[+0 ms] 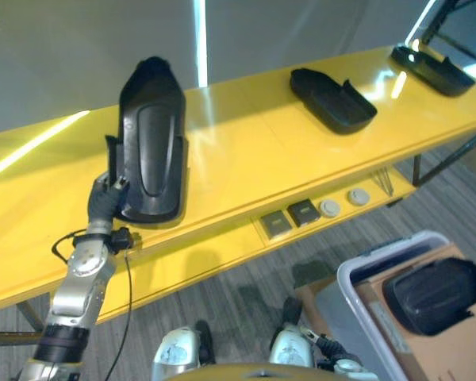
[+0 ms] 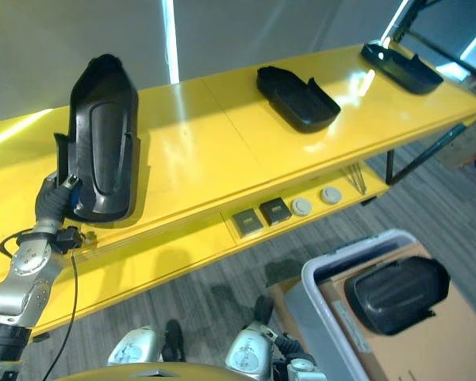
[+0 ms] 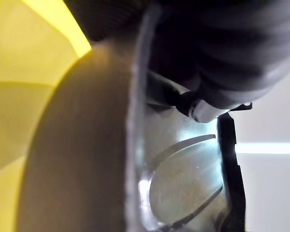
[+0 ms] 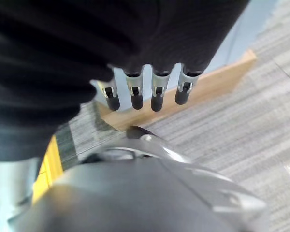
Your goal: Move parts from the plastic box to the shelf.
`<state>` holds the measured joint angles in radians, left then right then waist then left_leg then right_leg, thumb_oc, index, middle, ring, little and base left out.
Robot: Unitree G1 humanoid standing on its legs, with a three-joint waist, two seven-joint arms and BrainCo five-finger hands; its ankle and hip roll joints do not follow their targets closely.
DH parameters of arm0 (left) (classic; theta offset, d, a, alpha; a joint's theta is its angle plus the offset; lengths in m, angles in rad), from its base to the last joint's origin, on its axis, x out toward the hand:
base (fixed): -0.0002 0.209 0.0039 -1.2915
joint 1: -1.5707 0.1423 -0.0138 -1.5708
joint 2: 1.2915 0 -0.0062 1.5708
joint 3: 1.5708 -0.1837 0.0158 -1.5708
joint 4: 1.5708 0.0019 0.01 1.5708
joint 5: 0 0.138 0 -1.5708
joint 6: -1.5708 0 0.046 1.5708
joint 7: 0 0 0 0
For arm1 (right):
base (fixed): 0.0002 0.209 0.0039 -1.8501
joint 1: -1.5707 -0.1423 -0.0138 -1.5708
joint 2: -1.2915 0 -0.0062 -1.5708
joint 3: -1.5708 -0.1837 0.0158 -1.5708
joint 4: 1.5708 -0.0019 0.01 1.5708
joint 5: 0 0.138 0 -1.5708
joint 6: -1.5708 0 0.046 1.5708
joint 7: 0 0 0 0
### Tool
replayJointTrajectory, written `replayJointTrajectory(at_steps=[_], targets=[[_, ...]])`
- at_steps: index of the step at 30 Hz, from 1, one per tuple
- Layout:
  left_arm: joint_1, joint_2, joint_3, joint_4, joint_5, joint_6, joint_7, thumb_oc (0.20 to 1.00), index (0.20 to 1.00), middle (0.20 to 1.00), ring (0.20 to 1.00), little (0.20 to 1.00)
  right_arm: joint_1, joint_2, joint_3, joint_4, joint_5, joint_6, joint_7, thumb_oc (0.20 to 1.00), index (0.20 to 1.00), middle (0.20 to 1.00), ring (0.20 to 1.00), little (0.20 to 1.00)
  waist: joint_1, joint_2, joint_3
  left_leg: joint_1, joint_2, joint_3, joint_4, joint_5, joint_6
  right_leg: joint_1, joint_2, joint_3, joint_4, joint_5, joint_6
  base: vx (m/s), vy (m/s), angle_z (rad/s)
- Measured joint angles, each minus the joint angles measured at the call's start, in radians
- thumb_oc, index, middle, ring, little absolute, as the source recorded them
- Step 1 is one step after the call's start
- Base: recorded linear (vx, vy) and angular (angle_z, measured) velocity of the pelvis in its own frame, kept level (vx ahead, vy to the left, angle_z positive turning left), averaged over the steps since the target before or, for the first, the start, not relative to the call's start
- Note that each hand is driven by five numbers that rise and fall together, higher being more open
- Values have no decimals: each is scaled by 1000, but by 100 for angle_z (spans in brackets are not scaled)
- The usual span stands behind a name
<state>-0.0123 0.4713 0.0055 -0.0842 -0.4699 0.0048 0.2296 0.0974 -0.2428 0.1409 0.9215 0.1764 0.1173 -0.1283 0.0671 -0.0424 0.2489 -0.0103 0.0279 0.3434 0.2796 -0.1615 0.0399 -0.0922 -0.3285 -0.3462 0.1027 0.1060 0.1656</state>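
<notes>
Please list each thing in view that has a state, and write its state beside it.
Left hand: shut on the nearest black part, at its lower edge.
Nearest black part: above the yellow shelf, held.
Two other black parts: lying on shelf, free.
Black part in plastic box: not yet moved.
Right hand: open, empty.

Bright overhead strip lights leave long white streaks of glare on the glossy yellow shelf (image 1: pixel 246 151). Dark parts cast soft shadows beneath them. The left wrist view is dim and blurred at close range; the shelf (image 4: pixel 251 121) looks soft.
</notes>
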Motion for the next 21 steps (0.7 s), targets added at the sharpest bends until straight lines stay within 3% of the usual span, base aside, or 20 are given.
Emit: replayJointTrajectory(at_steps=[1,2,3,5,7,8,16,21], targets=[[10,-14,1,-5,0,4,5,200,200,200,200,200,-5,-5,2,-2,-3,7,6,1000,1000,1000,1000,1000,7,-23,-15,10,-5,-17,-18,2,-19,36,24,-12,11,-2,4,211,-372,30],[12,-25,4,-9,0,15,6,200,200,200,200,200,15,-8,3,-3,-1,19,11,1000,1000,1000,1000,1000,5,-15,-12,15,1,-30,-32,11,-34,81,46,-35,18,-16,4,58,-133,66],[17,-52,-10,-33,1,34,5,200,200,200,200,200,28,-25,-1,-5,19,34,6,1000,1000,1000,1000,1000,-1,-21,-29,18,34,-19,-57,27,-57,140,89,-74,-57,-6,-30,90,-174,80],[12,-50,-12,-48,1,55,-3,200,200,200,200,200,28,-39,-7,-12,33,39,-6,1000,1000,1000,1000,1000,-31,-10,-33,20,83,75,-76,47,-74,151,106,-116,-70,-14,-48,61,-85,63],[10,-50,-12,-53,2,73,-12,200,200,200,200,200,27,-64,-20,-22,47,44,-23,1000,1000,1000,1000,1000,-49,9,-36,47,104,142,-117,77,-71,162,117,-128,-78,-17,-53,64,-7,12],[4,-46,-12,-53,4,80,-16,200,200,200,200,200,27,-74,-41,-24,60,53,-30,1000,1000,1000,1000,1000,-65,22,-43,73,98,152,-151,93,-75,167,125,-113,-83,-17,-54,80,1,-16],[-78,-13,-9,-46,41,130,-12,200,200,200,200,200,78,-20,-25,-40,51,65,-22,1000,1000,1000,1000,1000,-119,27,-53,113,83,179,-214,128,-78,164,128,-81,-92,-18,-53,41,9,-10],[-208,-3,-34,221,60,227,51,200,200,200,200,200,96,-30,16,-40,28,69,-4,1000,1000,1000,1000,1000,-181,43,-111,144,68,197,-291,166,-85,161,135,-67,-108,-15,-48,48,-4,-9]])
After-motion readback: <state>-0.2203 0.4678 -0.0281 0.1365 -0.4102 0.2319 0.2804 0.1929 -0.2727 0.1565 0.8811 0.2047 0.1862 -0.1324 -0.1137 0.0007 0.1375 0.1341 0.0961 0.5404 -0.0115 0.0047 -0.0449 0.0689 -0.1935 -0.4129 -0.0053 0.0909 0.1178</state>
